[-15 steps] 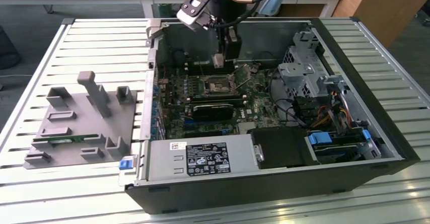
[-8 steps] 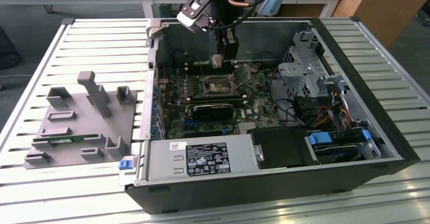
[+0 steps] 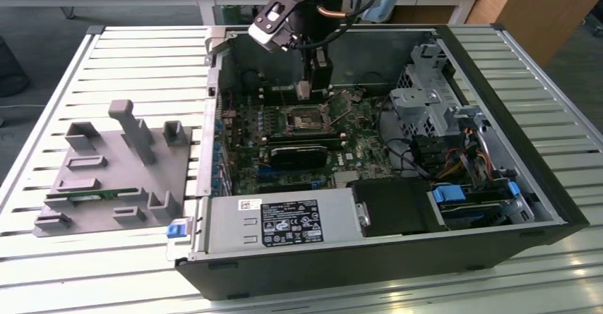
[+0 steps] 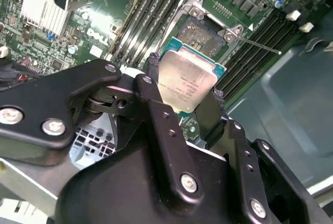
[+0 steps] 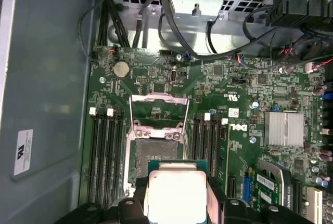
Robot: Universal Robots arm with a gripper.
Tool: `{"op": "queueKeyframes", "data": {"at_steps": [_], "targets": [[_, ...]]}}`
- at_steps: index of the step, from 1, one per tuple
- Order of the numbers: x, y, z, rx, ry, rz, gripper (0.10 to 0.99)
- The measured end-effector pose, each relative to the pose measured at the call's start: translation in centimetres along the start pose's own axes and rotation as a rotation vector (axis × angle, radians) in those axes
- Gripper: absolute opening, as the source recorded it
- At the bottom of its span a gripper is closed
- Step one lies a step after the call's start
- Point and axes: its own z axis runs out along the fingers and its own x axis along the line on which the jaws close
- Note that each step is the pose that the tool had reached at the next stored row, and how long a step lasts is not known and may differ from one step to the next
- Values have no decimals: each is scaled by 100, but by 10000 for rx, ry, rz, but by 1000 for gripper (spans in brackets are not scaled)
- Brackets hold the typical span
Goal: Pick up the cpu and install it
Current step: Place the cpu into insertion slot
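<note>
Gripping the small flat square silver-topped cpu (image 4: pixel 187 78) by two opposite edges, the black pincer (image 4: pixel 185 82) hung closed on it above the open metal-framed socket (image 4: pixel 200 31) of the green motherboard (image 5: pixel 244 96).

We see our tool (image 4: pixel 184 88) gripping the cpu (image 4: pixel 187 80) by two opposite edges, near the open socket (image 4: pixel 202 30) on the green board (image 4: pixel 99 31).

The chip (image 4: pixel 186 81) between the black fingers (image 4: pixel 212 114) of the gripper (image 4: pixel 185 82) has a dull silver top and a green rim. Beneath the gripper, the board (image 5: pixel 244 146) is dark green with long black slots (image 5: pixel 104 156) and a shiny silver frame (image 5: pixel 158 112). Beside the gripper, the case wall (image 5: pixel 47 78) is plain grey. Far from it, the table (image 3: pixel 141 67) is striped white.
</note>
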Motion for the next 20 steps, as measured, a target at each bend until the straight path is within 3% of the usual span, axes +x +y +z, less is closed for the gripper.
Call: {"op": "queueKeyframes", "data": {"at_steps": [7,15,20], "targets": [[53,-7,150,13,-40,235,529],[105,-15,293,11,-33,118,529],[141,-18,366,12,-83,115,529]]}}
